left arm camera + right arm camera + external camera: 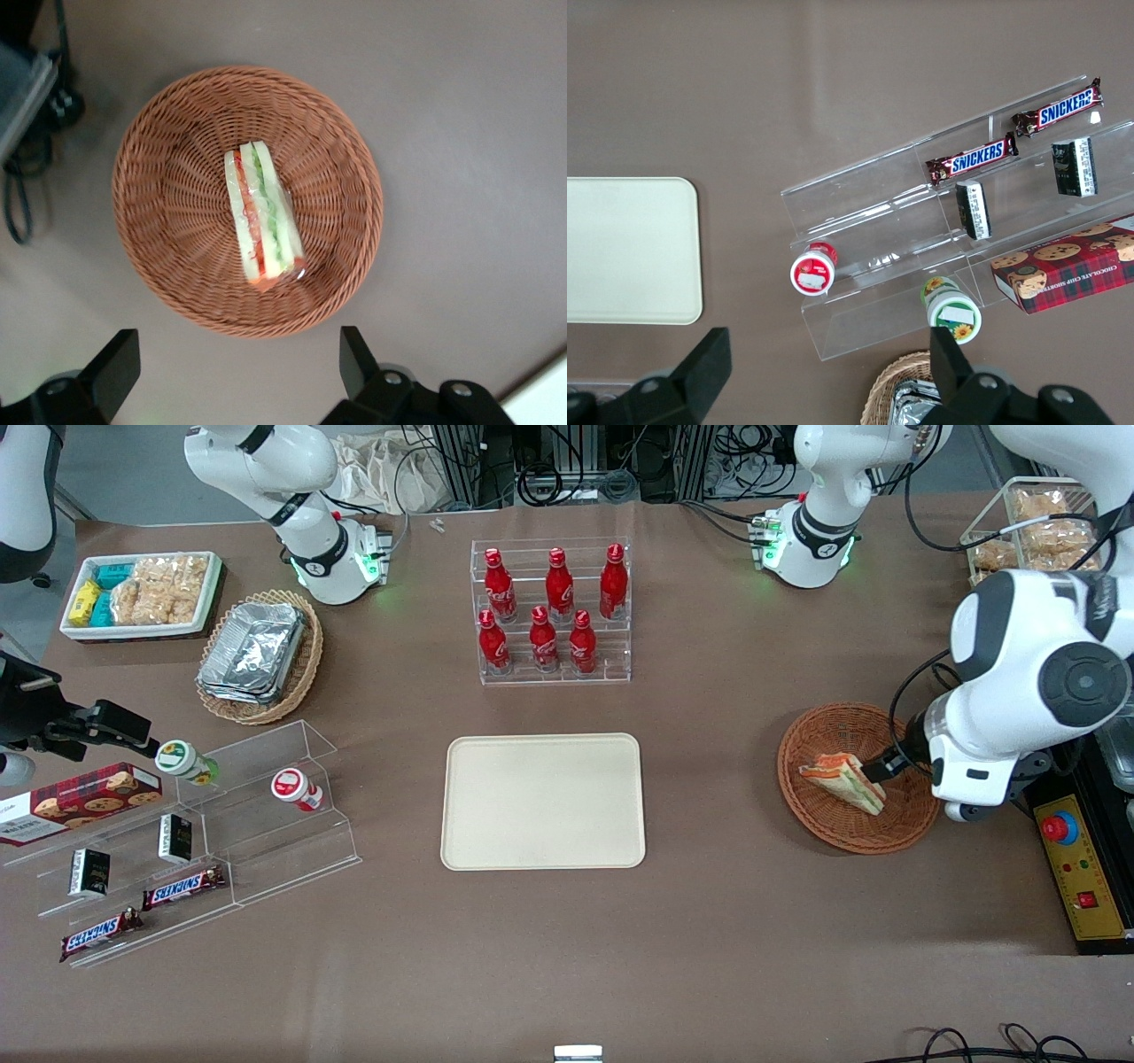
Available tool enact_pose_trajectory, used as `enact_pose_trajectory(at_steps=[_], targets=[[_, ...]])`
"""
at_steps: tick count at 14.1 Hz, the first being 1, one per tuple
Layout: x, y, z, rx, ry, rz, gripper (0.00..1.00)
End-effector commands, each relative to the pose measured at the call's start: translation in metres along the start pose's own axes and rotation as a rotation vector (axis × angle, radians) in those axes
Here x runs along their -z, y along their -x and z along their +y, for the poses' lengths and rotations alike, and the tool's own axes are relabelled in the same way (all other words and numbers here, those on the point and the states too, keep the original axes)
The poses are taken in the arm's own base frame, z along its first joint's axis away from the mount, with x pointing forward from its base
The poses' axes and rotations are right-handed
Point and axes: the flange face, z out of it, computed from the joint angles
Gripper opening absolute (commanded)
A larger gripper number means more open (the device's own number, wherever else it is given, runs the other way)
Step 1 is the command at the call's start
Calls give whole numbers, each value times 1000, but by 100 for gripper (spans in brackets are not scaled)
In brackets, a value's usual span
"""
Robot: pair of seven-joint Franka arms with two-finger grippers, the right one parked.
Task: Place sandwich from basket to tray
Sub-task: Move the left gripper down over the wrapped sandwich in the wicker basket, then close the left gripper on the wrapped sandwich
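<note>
The sandwich [846,779], a white wedge with orange-red and green layers, lies in the round reddish-brown basket [828,824] toward the working arm's end of the table. The left arm's gripper [886,769] hangs above the basket, over its rim on the side away from the tray, open and empty. In the left wrist view the sandwich [263,217] lies in the middle of the basket [159,230], and the gripper [235,363] has its fingers wide apart with only table between them. The cream-beige tray [542,802] lies bare at the table's middle; it also shows in the right wrist view [629,248].
A clear rack of red bottles [551,611] stands farther from the front camera than the tray. A yellow control box with a red button [1076,868] sits beside the basket at the table's end. Clear snack shelves [195,824], a tan foil basket [260,655] and a white snack tray [142,593] lie toward the parked arm's end.
</note>
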Motion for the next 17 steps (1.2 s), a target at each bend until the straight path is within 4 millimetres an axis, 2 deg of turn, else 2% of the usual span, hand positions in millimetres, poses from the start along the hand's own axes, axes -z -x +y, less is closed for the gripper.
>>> enact_pose_trajectory(at_steps=[1, 3, 5, 9, 17], targets=[[-41, 13, -8, 156, 8, 47, 100], [-63, 5, -15, 249, 52, 64, 100], [-81, 4, -11, 270, 80, 70, 100], [-126, 6, -29, 288, 124, 83, 100], [-156, 12, -37, 285, 125, 75, 100]])
